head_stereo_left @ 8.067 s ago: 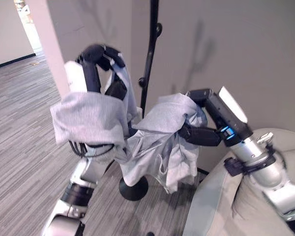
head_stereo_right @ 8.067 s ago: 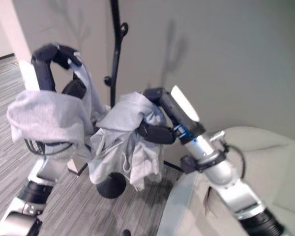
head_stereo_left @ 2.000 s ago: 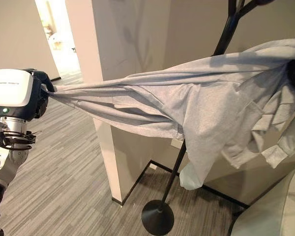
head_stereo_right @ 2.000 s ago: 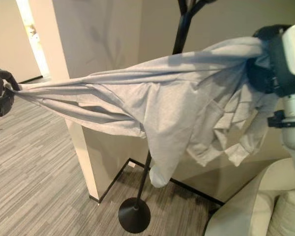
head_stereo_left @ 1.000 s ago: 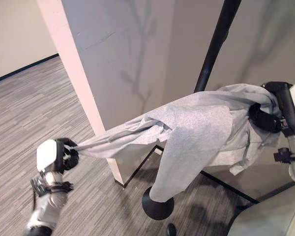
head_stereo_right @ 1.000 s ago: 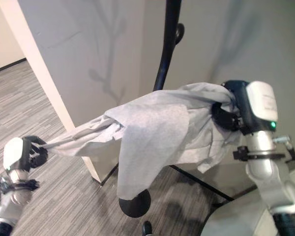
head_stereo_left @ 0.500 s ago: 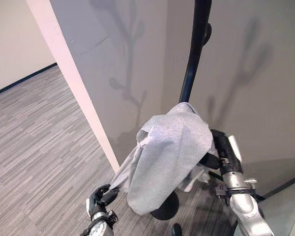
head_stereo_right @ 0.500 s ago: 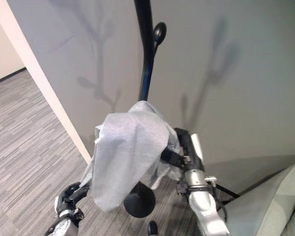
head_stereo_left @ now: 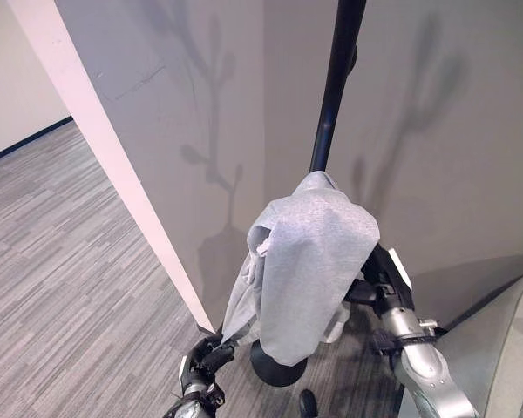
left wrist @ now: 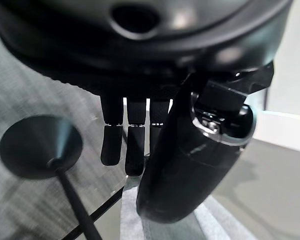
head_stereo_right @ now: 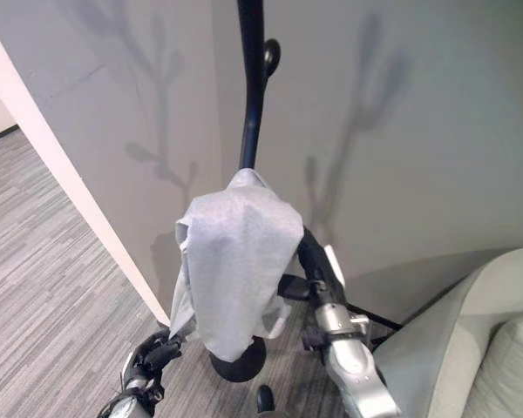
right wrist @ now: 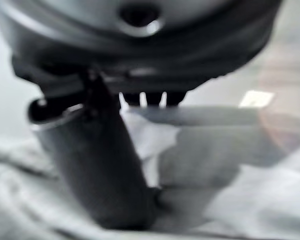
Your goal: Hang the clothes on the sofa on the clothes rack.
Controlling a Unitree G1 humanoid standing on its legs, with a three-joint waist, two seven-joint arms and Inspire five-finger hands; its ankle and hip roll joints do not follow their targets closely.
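Grey garment draped over right hand (fingers hidden), left hand pinching its hem.

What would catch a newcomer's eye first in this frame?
A grey garment draped in a heap over the right robot hand, held up against the black rack pole. Lower down, the left robot hand pinches a hanging end of it near the rack's round base.

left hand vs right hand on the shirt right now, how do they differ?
The left hand is low, near the rack's base, pinching the grey shirt's hanging edge; the right hand is higher, tucked under the draped bulk. The left hand shows clear of the cloth; the right is mostly covered. Both have the thumb pressed into fabric.
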